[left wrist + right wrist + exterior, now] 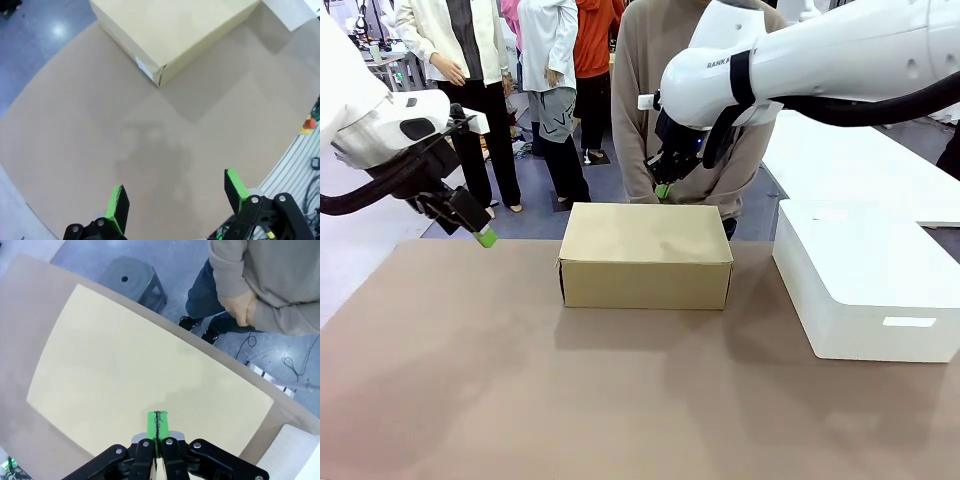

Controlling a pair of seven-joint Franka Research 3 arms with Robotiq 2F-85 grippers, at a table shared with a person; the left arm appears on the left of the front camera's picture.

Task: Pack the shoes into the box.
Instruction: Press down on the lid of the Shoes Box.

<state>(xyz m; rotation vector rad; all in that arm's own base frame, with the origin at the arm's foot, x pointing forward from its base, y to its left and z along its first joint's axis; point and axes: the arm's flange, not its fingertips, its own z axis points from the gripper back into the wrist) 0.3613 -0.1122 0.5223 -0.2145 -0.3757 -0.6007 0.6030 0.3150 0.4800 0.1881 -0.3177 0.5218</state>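
Observation:
The box (645,255) is a tan cardboard shoebox standing shut in the middle of the table; its corner (170,35) shows in the left wrist view and its lid (135,375) in the right wrist view. The shoes are hidden from view. My right gripper (663,190) hangs above the box's far edge, its green pads (158,426) pressed together with nothing between them. My left gripper (480,232) hovers over the table's far left side, well left of the box, open and empty, fingers (118,205) wide apart.
A larger white box (865,280) lies at the right side of the table. A person in a beige sweater (650,90) stands at the far edge behind the cardboard box, hands clasped (242,307). A grey stool (132,280) stands on the floor beyond.

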